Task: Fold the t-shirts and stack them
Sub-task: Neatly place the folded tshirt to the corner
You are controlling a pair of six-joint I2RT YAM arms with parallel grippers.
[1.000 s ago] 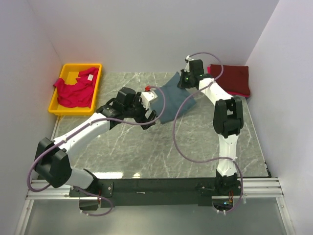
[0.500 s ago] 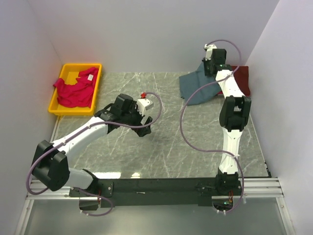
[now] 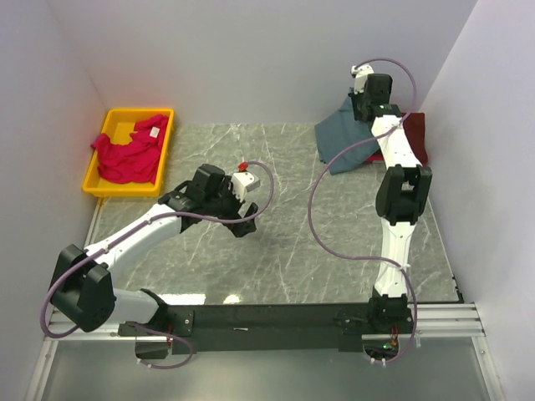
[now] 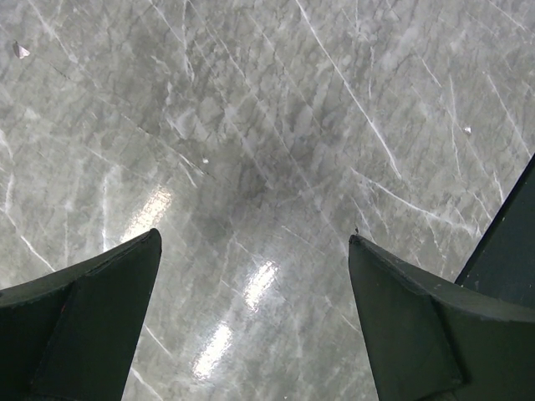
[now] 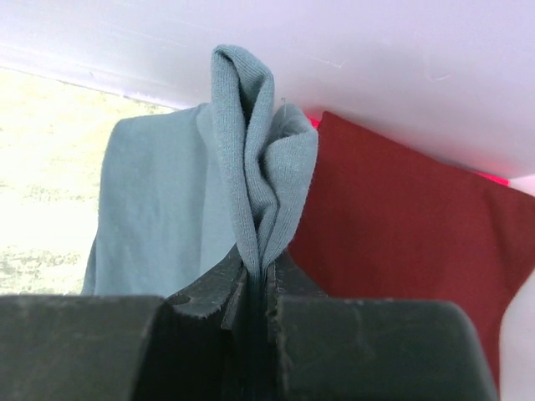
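Note:
My right gripper point(image 3: 365, 107) is shut on a bunched fold of the slate blue-grey t-shirt point(image 3: 343, 140) and holds it up at the back right; the cloth hangs down to the table. In the right wrist view the blue-grey t-shirt point(image 5: 159, 196) is pinched between my closed fingers point(image 5: 209, 288), with the folded dark maroon t-shirt point(image 5: 401, 217) just right of it. The maroon t-shirt point(image 3: 414, 134) lies at the back right corner. The pinkish-red t-shirt point(image 3: 127, 153) lies crumpled in the yellow bin. My left gripper point(image 3: 242, 219) is open and empty over bare marble point(image 4: 251, 167).
The yellow plastic bin point(image 3: 103, 185) stands at the back left on the marble slab. White walls close in the back and both sides. The black rail runs along the near edge point(image 3: 276, 317).
My right gripper has carried the blue-grey t-shirt from the table's middle back to the back right, beside the maroon one. My left gripper stayed open and moved only a little.

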